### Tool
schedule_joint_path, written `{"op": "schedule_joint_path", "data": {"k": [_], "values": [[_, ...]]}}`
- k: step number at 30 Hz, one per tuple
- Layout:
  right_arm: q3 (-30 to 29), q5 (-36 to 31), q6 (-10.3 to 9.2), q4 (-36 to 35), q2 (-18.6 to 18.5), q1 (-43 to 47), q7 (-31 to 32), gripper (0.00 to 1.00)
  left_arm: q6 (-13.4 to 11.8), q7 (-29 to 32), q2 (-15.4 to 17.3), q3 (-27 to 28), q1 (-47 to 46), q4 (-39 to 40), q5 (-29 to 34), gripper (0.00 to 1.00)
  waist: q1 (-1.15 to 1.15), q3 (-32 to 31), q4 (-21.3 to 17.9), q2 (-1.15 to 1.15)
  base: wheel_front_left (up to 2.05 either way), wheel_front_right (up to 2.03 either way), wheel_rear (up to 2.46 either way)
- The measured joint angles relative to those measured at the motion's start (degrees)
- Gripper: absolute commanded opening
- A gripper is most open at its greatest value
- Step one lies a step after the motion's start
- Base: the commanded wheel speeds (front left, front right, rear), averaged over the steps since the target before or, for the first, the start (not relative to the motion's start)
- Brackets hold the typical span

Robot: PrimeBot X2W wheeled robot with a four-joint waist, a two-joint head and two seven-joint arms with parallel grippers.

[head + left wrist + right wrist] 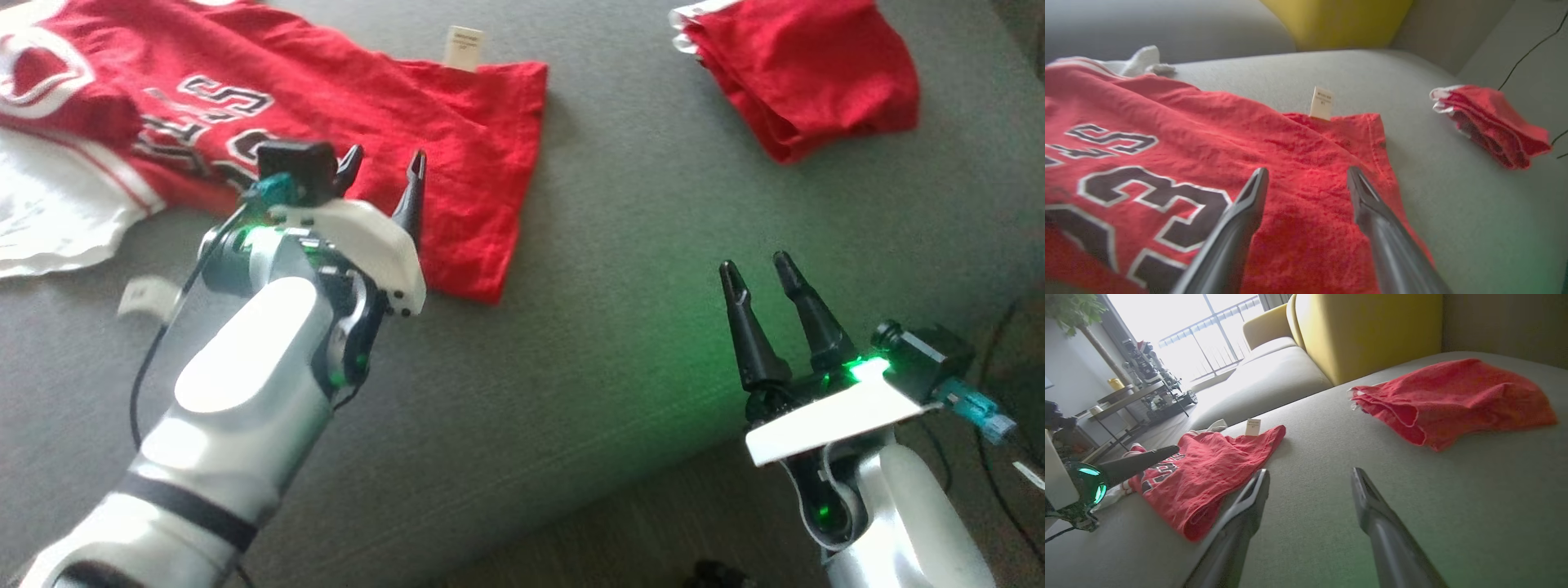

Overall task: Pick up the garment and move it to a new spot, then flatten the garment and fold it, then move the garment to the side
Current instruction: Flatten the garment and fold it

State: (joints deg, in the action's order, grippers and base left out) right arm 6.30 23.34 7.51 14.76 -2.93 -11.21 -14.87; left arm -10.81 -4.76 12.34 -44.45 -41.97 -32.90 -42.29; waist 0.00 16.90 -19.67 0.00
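A red jersey garment (343, 106) with black and white lettering and a white tag lies spread on the grey sofa seat (637, 269), at the upper left in the head view. My left gripper (384, 163) hovers open just over its lower hem; the left wrist view shows red cloth (1306, 196) between the spread fingers, nothing pinched. My right gripper (759, 273) stands open over bare seat at the lower right, holding nothing. From the right wrist, the jersey (1208, 469) lies left of my right gripper (1310, 477), with the left arm (1069, 486) at the far left.
A second red garment (808, 69), bunched and folded, lies at the seat's far right (1453, 396). A white cloth (49, 212) pokes out under the jersey's left side. A yellow backrest (1367, 330) rises behind. The seat's front edge and dark floor (620, 531) run along the bottom.
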Motion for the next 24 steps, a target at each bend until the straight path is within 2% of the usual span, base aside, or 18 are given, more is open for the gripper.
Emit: {"op": "schedule_joint_path", "data": {"k": [3, 7, 10, 13, 16, 19, 21, 22, 24], "values": [[0.02, 0.73, 0.00, -0.03, 0.02, -0.03, 0.00, 1.00, 0.05, 2.75, -1.29, -1.09, -2.03, -5.08, 0.29, 1.00, 0.00, 0.62, -2.00, 0.00, 0.00, 0.00, 0.00], [-0.44, 1.48, 0.00, -0.26, 0.02, -0.02, 0.00, 1.00, 0.80, 5.06, -2.55, -2.56, -2.35, -7.11, 0.32, 1.00, 0.00, 1.20, -3.98, 0.00, 0.00, 0.00, 0.00], [-0.63, 1.99, 0.00, -0.35, 0.02, 0.01, 0.00, 1.00, 0.79, 6.03, -3.11, -5.27, -2.32, -7.27, 2.07, 1.00, 0.00, 1.73, -5.51, 0.00, 0.00, 0.00, 0.00], [-0.85, 2.50, 0.00, -0.51, 0.03, 0.08, 0.00, 1.00, -0.14, 5.22, -1.89, -6.88, -1.38, -4.01, 4.28, 1.00, 0.00, 2.02, -6.50, 0.00, 0.00, 0.00, 0.00], [-2.02, 2.52, 0.00, -0.79, 0.03, 0.20, 0.00, 1.00, -3.05, 2.00, 0.14, -6.78, 1.29, 2.60, 5.53, 1.00, 0.00, 1.90, -6.23, 0.00, 0.00, 0.00, 0.00], [-2.79, 2.47, 0.00, -0.94, 0.03, 0.36, 0.00, 1.00, -7.93, -1.21, 4.78, -5.63, 5.81, 8.88, 6.87, 1.00, 0.00, 1.48, -5.26, 0.00, 0.00, 0.00, 0.00], [-2.76, 2.43, 0.00, -0.94, 0.04, 0.38, 0.00, 1.00, -11.60, -3.61, 8.49, -2.11, 9.49, 12.78, 6.57, 1.00, 0.00, 0.99, -4.51, 0.00, 0.00, 0.00, 0.00], [-2.88, 2.37, 0.00, -0.97, 0.04, 0.51, 0.00, 1.00, -14.56, -6.06, 11.45, 1.96, 12.80, 16.49, 5.23, 1.00, 0.00, 0.48, -3.58, 0.00, 0.00, 0.00, 0.00], [-2.79, 2.35, 0.00, -0.98, 0.04, 0.78, 0.00, 1.00, -16.85, -7.27, 13.34, 5.92, 15.54, 18.89, 3.64, 1.00, 0.00, -0.03, -2.54, 0.00, 0.00, 0.00, 0.00]]}}
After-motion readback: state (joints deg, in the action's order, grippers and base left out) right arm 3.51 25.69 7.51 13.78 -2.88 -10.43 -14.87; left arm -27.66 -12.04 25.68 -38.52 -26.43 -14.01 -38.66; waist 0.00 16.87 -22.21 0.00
